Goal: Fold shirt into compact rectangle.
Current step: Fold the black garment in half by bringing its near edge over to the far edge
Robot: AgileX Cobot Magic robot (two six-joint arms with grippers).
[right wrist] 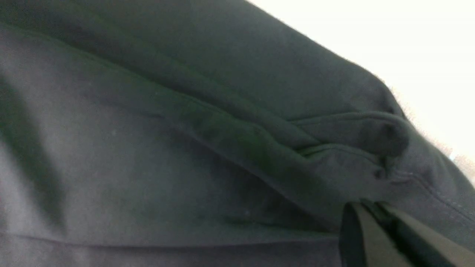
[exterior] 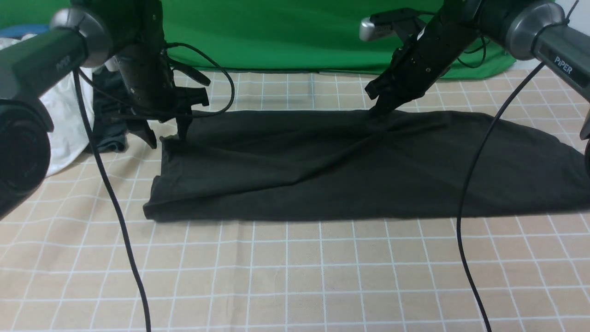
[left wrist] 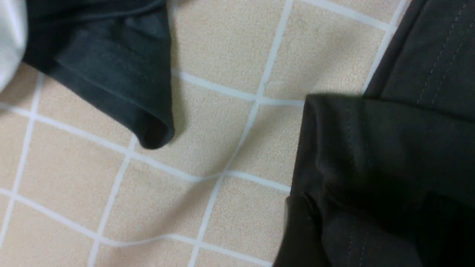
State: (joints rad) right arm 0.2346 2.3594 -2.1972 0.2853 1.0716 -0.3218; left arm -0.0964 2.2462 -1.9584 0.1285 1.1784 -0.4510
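Observation:
The black shirt (exterior: 350, 166) lies as a long folded band across the checked table. My left gripper (exterior: 167, 137) stands open over its far left corner, with one fingertip (exterior: 183, 133) touching the cloth and the other off the edge. The left wrist view shows that stitched corner (left wrist: 374, 148) lying loose on the tablecloth. My right gripper (exterior: 380, 110) is shut on the shirt's far edge, and creases run toward it. In the right wrist view its fingers (right wrist: 367, 237) are pressed together against bunched fabric (right wrist: 349, 133).
A pile of other clothes lies at the back left: a white garment (exterior: 64, 120) and a dark grey garment (exterior: 108, 127), whose folded edge (left wrist: 111, 78) is close to the shirt's corner. Two black cables (exterior: 117, 216) (exterior: 463, 221) hang in front of the table. A green backdrop (exterior: 276, 32) stands behind.

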